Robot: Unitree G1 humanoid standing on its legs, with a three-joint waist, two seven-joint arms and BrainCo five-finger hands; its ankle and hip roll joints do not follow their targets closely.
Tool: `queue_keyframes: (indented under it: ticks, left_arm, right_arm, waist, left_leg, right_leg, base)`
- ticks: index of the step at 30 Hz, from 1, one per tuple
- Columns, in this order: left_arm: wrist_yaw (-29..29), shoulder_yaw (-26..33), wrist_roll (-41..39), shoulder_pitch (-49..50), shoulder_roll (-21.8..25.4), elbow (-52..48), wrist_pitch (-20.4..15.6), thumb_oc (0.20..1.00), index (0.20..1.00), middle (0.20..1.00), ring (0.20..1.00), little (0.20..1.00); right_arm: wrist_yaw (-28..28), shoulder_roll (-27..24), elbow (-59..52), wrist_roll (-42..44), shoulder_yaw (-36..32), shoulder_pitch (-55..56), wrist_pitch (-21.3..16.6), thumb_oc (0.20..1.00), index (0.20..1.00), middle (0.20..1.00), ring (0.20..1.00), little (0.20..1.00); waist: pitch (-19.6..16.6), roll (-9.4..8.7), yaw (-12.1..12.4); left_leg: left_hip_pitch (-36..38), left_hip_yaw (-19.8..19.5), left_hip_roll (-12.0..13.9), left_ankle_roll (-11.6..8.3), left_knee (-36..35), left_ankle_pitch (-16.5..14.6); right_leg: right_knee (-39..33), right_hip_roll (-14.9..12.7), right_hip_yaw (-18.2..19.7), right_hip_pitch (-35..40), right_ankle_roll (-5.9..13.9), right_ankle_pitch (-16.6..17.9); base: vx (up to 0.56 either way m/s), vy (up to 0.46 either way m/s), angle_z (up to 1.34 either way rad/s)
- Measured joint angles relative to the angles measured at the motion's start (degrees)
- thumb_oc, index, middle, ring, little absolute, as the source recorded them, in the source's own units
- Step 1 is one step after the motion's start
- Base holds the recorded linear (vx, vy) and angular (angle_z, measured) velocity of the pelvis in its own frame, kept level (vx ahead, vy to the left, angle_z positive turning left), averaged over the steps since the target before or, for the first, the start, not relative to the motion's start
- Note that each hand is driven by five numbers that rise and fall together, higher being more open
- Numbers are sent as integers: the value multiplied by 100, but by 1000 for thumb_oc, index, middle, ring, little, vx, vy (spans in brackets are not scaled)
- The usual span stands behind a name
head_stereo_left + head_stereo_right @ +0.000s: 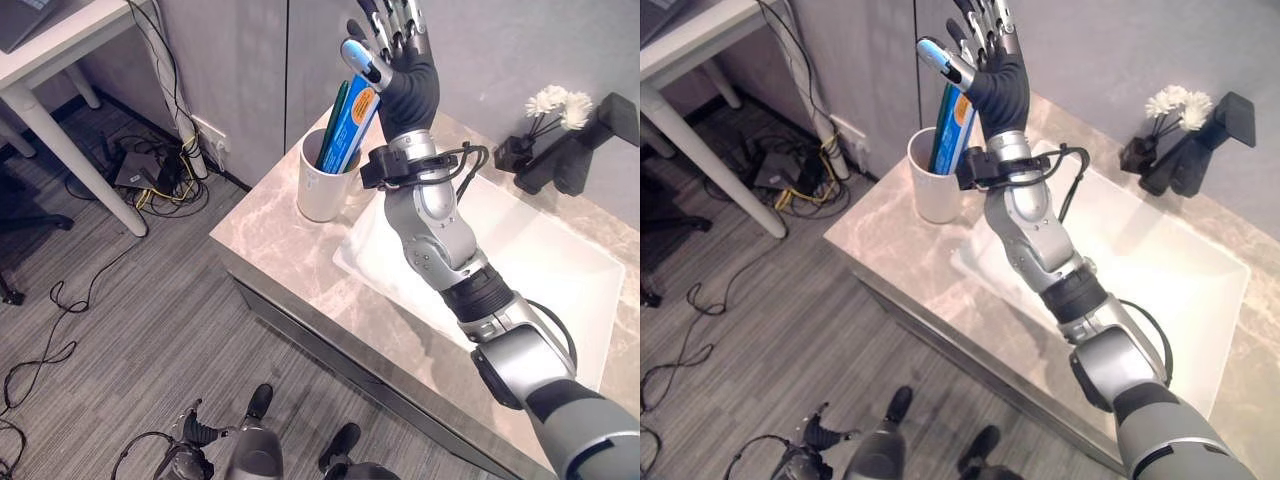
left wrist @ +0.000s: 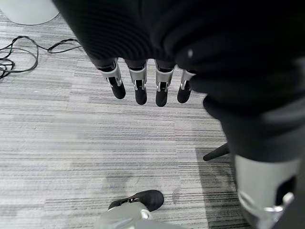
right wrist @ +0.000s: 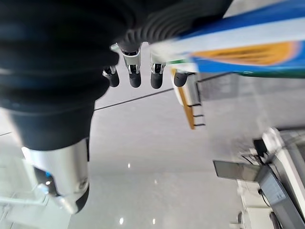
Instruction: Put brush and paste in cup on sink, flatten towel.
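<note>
A white cup (image 1: pixel 322 185) stands on the marble counter (image 1: pixel 270 240) at the sink's left corner. In it stand a blue and orange paste tube (image 1: pixel 352 130) and a green brush (image 1: pixel 333 125), both leaning right. My right hand (image 1: pixel 405 80) is raised just above and right of the cup, fingers straight and pointing up, thumb by the tube's top end. The right wrist view has the tube (image 3: pixel 248 52) running past the straight fingers (image 3: pixel 134 71). My left hand (image 2: pixel 140 86) hangs over the grey floor with fingers straight and nothing in it.
The white sink basin (image 1: pixel 560 260) lies right of the cup. A black fixture (image 1: pixel 590 135) and white flowers (image 1: pixel 555 100) stand at the back right. A white desk (image 1: pixel 40 60) and a cable tangle (image 1: pixel 150 170) are on the left.
</note>
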Motion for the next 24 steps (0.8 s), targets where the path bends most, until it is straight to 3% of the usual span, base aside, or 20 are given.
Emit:
queue_keyframes:
  ticks: [6,10,11,16,17,18,20,22,24]
  left_arm:
    - [-100,234,-189,35,-99,457,98,1000,1000,1000,1000,1000]
    - [-303,402,-241,303,-386,633,200,1000,1000,1000,1000,1000]
    - [-332,455,-238,340,-449,728,215,1000,1000,1000,1000,1000]
    - [-693,671,-444,496,-638,747,211,1000,1000,1000,1000,1000]
    - [-829,669,-451,500,-693,617,198,1000,1000,1000,1000,1000]
    - [-880,677,-451,528,-690,552,184,1000,1000,1000,1000,1000]
    - [-951,681,-442,479,-690,526,183,1000,1000,1000,1000,1000]
    - [-1014,749,-435,353,-693,530,169,1000,1000,1000,1000,1000]
    - [-1032,846,-435,430,-693,565,176,1000,1000,1000,1000,1000]
  right_arm:
    - [-451,-381,-369,-972,-456,107,221,1000,1000,1000,1000,1000]
    - [-630,-445,-640,-1340,-1236,581,223,1000,1000,1000,1000,1000]
    - [-729,-596,-674,-1378,-1337,744,234,1000,1000,1000,1000,1000]
    - [-864,-1383,-1154,-2335,-2204,2135,344,1000,1000,1000,1000,1000]
    - [-1041,-1559,-1382,-2830,-3213,3050,375,1000,1000,1000,1000,1000]
    - [-1184,-1626,-1397,-2949,-3644,3558,403,1000,1000,1000,1000,1000]
    - [-1501,-1674,-1401,-3302,-4277,4238,516,1000,1000,1000,1000,1000]
    - [-1833,-1838,-1181,-3901,-4890,5024,605,1000,1000,1000,1000,1000]
    - [-2079,-1817,-896,-3984,-5050,5224,725,1000,1000,1000,1000,1000]
  waist:
    - [-44,2,-250]
    - [-276,208,-589]
    - [-392,304,-808]
    - [-821,660,-1255]
    - [-913,783,-1332]
    - [-954,846,-1399]
    - [-1006,977,-1707]
    - [-1052,1076,-1853]
    - [-1043,1125,-2011]
  left_leg:
    - [362,497,-13,51,-1,-40]
    - [637,912,-45,163,-4,-145]
    - [714,1037,-50,190,-4,-204]
    - [958,1423,-27,257,-7,-308]
    - [966,1472,-11,261,-16,-334]
    - [964,1476,-7,257,-36,-338]
    - [1011,1505,10,241,-36,-354]
    - [1131,1657,13,224,-35,-375]
    - [1226,1889,43,219,-38,-420]
  right_leg:
    - [-1,-44,488,88,-9,118]
    - [0,-92,886,147,26,195]
    - [-1,-96,1003,168,35,206]
    - [-1,-83,1390,182,59,225]
    - [-3,-75,1434,193,67,220]
    - [-2,-72,1438,192,67,220]
    - [-2,-43,1499,199,66,221]
    - [-3,2,1621,204,67,220]
    - [-6,61,1918,142,59,238]
  base:
    - [22,43,-35]
    - [19,30,-53]
    - [19,27,-49]
    - [20,-16,-42]
    - [36,-54,-18]
    - [27,-39,-22]
    - [32,-30,-17]
    - [1,-7,-28]
    - [-38,0,-67]
